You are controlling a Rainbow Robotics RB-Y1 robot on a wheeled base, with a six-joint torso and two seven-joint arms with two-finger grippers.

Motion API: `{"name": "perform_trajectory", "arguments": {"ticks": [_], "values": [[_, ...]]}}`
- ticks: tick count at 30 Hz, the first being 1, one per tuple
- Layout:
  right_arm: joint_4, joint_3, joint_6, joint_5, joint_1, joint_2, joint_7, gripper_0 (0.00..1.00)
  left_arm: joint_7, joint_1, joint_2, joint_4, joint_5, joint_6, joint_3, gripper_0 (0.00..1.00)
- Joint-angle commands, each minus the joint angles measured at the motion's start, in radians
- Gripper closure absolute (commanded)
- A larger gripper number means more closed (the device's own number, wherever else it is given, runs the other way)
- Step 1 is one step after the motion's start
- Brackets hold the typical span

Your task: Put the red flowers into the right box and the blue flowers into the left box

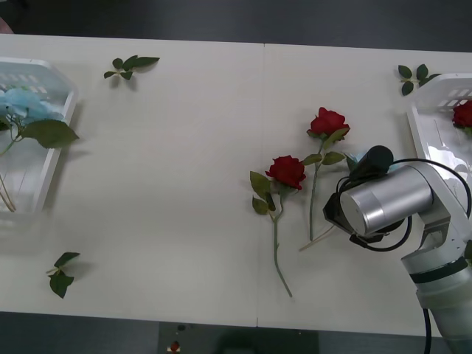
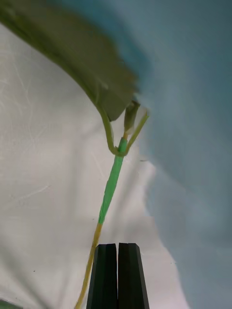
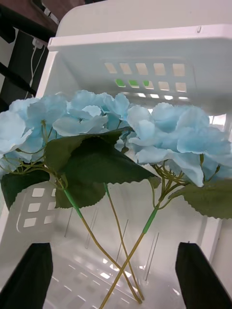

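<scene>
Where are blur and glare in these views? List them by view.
Right wrist view: leaf and blue flower near the lens blurred, its stem sharper. Left wrist view: glare on the left box's floor. Front view: glare in the right box.

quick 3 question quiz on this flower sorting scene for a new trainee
1. How many red roses lie on the bare table?
2. True or false: the left end effector is open above blue flowers lying in the left box.
3. The right end effector has its fingers: A) wide open B) closed together C) around a rose bloom.
Key: 1) two; 2) true; 3) B.
</scene>
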Motion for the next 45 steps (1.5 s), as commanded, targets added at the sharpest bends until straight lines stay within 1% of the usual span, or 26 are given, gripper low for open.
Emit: {"name": "perform_trajectory", "arguments": {"ticks": [1,5,7,10,11,12,14,15,16,17,19,24,28,30,33,40,45], "values": [[-0.15,-0.003,0.069,-0.026,-0.009,-0.019,-0.051,1.0,-0.029,-0.004,0.039,-0.016,0.012,-0.019,0.008,0.21],[-0.237,-0.021,0.129,-0.086,-0.009,-0.042,-0.055,1.0,-0.035,-0.004,0.039,-0.033,0.048,-0.017,0.035,0.14],[-0.283,-0.04,0.157,-0.121,-0.009,-0.048,-0.054,1.0,-0.045,0.004,0.04,-0.06,0.124,-0.003,0.089,0.07],[-0.303,-0.041,0.16,-0.132,-0.009,-0.059,-0.048,1.0,-0.049,0.018,0.039,-0.125,0.226,0.035,0.141,0.0],[-0.303,-0.041,0.155,-0.132,-0.009,-0.059,-0.046,1.0,-0.048,0.021,0.039,-0.143,0.241,0.044,0.147,0.0],[-0.3,-0.041,0.152,-0.127,-0.008,-0.062,-0.046,0.98,-0.043,0.025,0.039,-0.18,0.265,0.061,0.153,0.0],[-0.286,-0.041,0.148,-0.118,-0.008,-0.062,-0.044,0.69,-0.034,0.042,0.039,-0.241,0.287,0.08,0.155,0.0],[-0.275,-0.041,0.146,-0.112,-0.008,-0.062,-0.044,0.43,-0.028,0.059,0.034,-0.281,0.295,0.078,0.155,0.0],[-0.265,-0.041,0.142,-0.109,-0.009,-0.061,-0.044,0.28,-0.011,0.084,0.031,-0.32,0.301,0.07,0.155,0.0],[-0.252,-0.041,0.135,-0.107,-0.009,-0.059,-0.044,0.21,0.015,0.113,0.025,-0.358,0.307,0.047,0.155,0.0],[-0.233,-0.041,0.122,-0.106,-0.009,-0.056,-0.041,0.16,0.04,0.167,0.016,-0.407,0.308,-0.008,0.153,0.0],[-0.171,-0.034,0.074,-0.093,-0.009,-0.041,-0.035,0.16,0.043,0.309,0.002,-0.496,0.318,-0.163,0.152,0.0],[-0.137,-0.032,0.046,-0.084,-0.009,-0.027,-0.029,0.16,0.028,0.378,-0.018,-0.514,0.359,-0.267,0.152,0.0],[-0.114,-0.031,0.03,-0.081,-0.009,-0.021,-0.028,0.16,-0.034,0.409,-0.044,-0.517,0.403,-0.316,0.152,0.0],[-0.088,-0.027,0.013,-0.081,-0.009,-0.021,-0.023,0.16,-0.124,0.42,-0.087,-0.519,0.462,-0.339,0.152,0.0],[-0.044,-0.015,-0.003,-0.077,-0.009,-0.019,-0.018,0.16,-0.308,0.42,-0.191,-0.539,0.58,-0.342,0.141,0.0],[-0.019,-0.009,-0.021,-0.078,-0.009,-0.018,-0.018,0.16,-0.382,0.44,-0.178,-0.565,0.646,-0.42,0.089,0.0]]}}
